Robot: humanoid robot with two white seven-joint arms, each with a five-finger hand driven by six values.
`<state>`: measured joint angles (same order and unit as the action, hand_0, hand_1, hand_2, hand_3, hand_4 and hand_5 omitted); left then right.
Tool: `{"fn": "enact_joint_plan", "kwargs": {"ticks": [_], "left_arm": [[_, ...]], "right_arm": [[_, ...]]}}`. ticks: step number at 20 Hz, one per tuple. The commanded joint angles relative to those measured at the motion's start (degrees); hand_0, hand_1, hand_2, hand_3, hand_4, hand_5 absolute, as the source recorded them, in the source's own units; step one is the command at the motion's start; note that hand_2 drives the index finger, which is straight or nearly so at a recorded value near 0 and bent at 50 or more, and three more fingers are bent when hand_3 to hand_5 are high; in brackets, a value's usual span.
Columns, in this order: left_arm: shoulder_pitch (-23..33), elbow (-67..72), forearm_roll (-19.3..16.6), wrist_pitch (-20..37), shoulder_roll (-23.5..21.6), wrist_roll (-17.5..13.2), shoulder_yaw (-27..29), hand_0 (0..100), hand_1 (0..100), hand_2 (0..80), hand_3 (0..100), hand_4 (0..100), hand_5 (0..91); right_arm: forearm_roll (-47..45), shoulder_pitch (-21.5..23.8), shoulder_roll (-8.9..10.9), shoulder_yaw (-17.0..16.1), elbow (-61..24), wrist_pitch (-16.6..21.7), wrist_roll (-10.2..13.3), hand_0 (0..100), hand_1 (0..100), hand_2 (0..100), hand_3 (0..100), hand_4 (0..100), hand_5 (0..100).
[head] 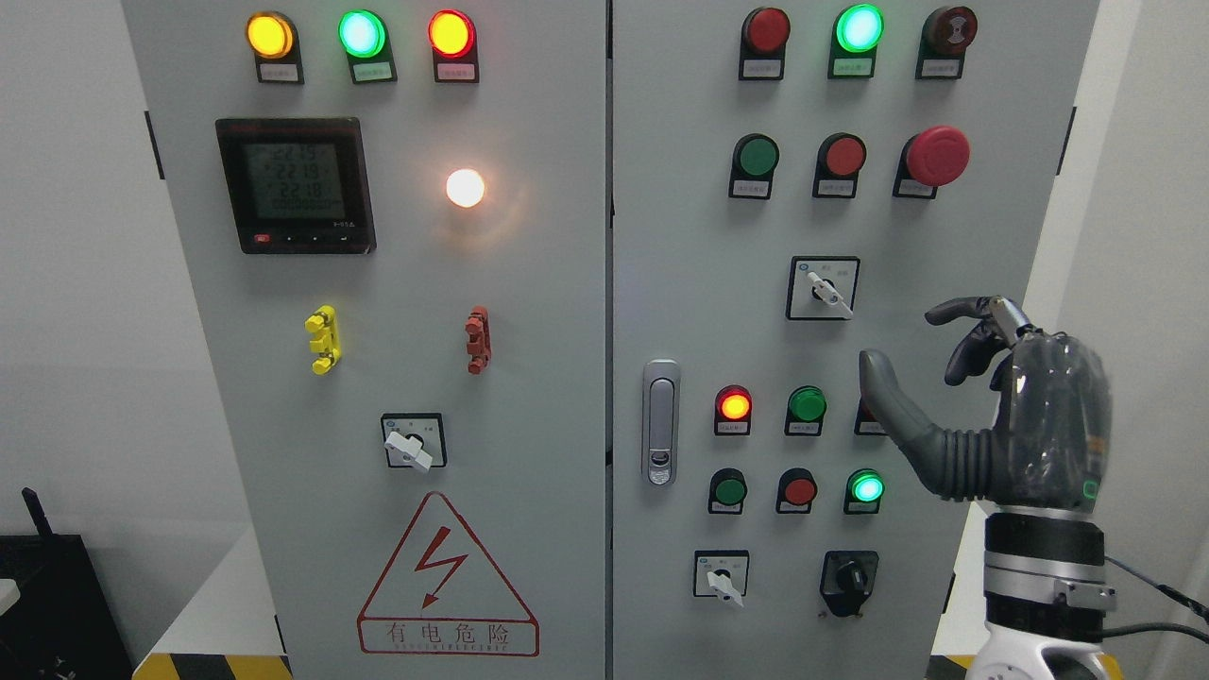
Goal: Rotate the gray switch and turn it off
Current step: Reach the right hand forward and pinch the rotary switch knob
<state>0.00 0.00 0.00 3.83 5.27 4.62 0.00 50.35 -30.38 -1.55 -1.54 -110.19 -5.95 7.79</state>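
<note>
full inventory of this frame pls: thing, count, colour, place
Lit round indicator lamps: three, yellow, green, red, top of left door.
Black digital meter: one, upper left door.
Glowing white lamp: one, right of the meter.
Plastic clips: one yellow, one red, mid left door.
White-handled rotary switches: three; left door, upper right door, lower right door.
Black rotary knob: one, bottom right door.
Red mushroom stop button: one, upper right door.
Silver door latch: one, right door's left edge.
Red lightning warning triangle: one, bottom left door.
Right hand: dark grey, fingers curled, beside the right door's button rows, holding nothing.
</note>
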Motion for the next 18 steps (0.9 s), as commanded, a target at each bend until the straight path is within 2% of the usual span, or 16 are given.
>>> {"fn": "enact_joint_plan", "kwargs": {"ticks": [1,9,18], "left_arm": [[-0.5,-1.5,1.1,0.0,0.0,0.0,0.4,12,39,0.0,0,0,0.0],[-0.5,-1.5,1.1,0.0,0.0,0.0,0.4,12,39,0.0,0,0,0.0],[-0.5,-1.5,1.1,-0.1,0.0,0.0,0.4,12,39,0.0,0,0,0.0]], "right_arm": [[-0.8,-2.3,-3.02,0.9,3.0,-2.1,0.2,0,39,56,96,98,100],[-0.9,-4.9,-3.11,2.8,4.6,-6.7,0.5,0,42,60,98,99,100],[-1.1,-6.6,-3.2,3.1,7.6,-6.7,0.6,0,41,61,97,99,100]]}}
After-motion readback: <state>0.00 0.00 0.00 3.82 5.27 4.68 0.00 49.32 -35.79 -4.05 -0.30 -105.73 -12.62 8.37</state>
